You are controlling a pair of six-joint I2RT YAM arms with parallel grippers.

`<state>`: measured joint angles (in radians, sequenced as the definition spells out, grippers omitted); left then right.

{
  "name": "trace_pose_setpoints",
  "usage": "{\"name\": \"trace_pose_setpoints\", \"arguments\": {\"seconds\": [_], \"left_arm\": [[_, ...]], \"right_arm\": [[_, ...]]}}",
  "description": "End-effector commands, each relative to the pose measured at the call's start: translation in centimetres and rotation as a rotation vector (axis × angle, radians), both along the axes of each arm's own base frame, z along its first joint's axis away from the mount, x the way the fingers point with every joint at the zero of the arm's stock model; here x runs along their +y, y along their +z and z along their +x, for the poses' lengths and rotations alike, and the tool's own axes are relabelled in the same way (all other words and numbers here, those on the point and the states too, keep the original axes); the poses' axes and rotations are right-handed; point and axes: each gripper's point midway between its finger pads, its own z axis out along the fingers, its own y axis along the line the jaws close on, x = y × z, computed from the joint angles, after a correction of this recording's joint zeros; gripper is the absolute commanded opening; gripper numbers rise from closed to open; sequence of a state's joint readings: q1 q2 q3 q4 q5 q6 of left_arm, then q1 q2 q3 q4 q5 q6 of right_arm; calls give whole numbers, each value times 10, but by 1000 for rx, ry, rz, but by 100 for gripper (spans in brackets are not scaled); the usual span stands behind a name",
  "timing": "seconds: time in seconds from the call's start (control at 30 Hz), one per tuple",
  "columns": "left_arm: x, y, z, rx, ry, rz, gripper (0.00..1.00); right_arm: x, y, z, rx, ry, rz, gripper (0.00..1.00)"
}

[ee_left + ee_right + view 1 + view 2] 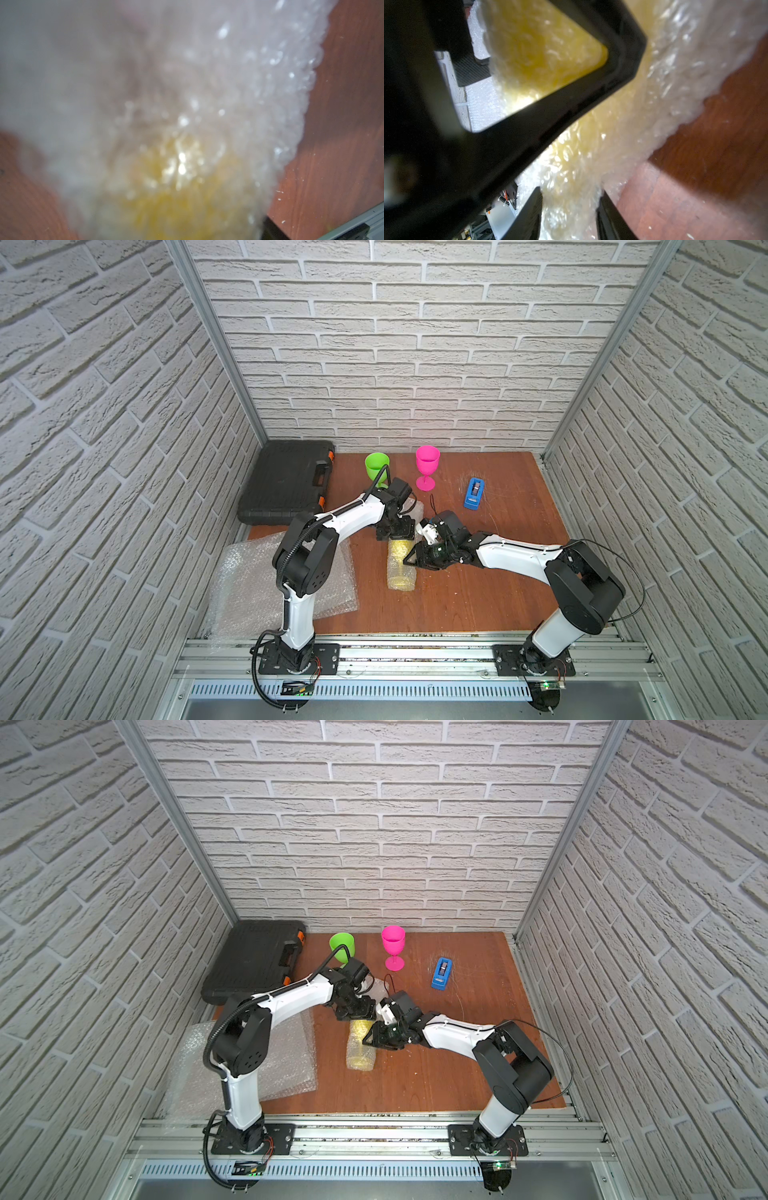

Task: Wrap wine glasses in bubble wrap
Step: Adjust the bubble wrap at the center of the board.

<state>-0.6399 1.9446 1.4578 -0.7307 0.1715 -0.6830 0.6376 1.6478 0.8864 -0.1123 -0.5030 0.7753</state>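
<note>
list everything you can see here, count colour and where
yellow goblet: 1, neon yellow, lying mid-table inside the bubble wrap roll
bubble wrap roll: 1, clear, mid-table, around that goblet
green goblet: 1, neon green, back, partly behind the left arm
pink goblet: 1, hot pink, upright at the back
spare bubble wrap: clear, flat at front left; sheet count unclear
tape dispenser: 1, blue, back right
tool case: 1, black, orange latches, shut, back left
table: 1, reddish-brown wood
left gripper: black, at the roll's far end; grip unclear
right gripper: black, closing on the roll's side
</note>
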Motion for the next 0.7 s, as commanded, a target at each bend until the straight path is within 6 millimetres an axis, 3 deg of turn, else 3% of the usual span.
{"name": "trace_pose_setpoints", "arguments": {"seconds": [0.0, 0.07, 0.27, 0.4, 0.67], "left_arm": [[30, -21, -16, 64, 45, 149, 82], [35, -13, -12, 24, 75, 149, 87], [47, 18, 6, -70, 161, 89, 98], [49, 30, 21, -97, 162, 72, 98], [70, 0, 32, -39, 181, 148, 98]], "right_arm": [[1, 5, -1, -10, 6, -27, 26], [-2, 8, -3, -16, 15, -45, 17], [-17, 13, -14, -46, 107, -141, 3], [-22, 15, -24, -48, 185, -170, 3], [-29, 20, -29, -53, 222, -209, 3]]}}
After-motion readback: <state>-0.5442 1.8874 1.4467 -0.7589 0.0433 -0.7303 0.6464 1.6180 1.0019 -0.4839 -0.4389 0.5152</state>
